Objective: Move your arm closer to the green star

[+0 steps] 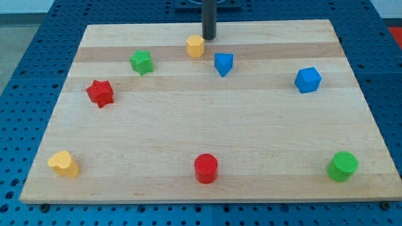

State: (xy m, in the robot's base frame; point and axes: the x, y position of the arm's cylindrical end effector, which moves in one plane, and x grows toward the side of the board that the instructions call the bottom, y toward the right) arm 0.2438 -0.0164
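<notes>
A pale wooden board [207, 125] with long, faint grain bands fills most of the view, lying on a blue perforated table [25, 37] whose holes form a regular grid. The blocks all look like matte moulded plastic.

My tip [208, 37] is the blunt end of a smooth dark rod — it has nothing that opens or closes, and it holds nothing. It stands near the view's top edge of the board, just beside the yellow hexagonal block [195, 46], at that block's upper right; I cannot tell whether they touch. The rod's upper part is cut off by the view's top.

The green star [142, 61] lies to the left of the yellow hexagonal block and a little lower, apart from it, its points short and rounded. Further left and lower sits the red star [100, 93]. To the right of the yellow hexagonal block, near it, is a blue block [223, 63] that narrows to a point at its bottom; its exact shape is hard to make out. A blue cube [308, 80] sits tilted toward the right side.

Along the bottom edge — well apart from each other — are a yellow heart-like block [64, 163] at the left, a red cylinder [206, 168] in the middle and a green cylinder [342, 166] at the right.
</notes>
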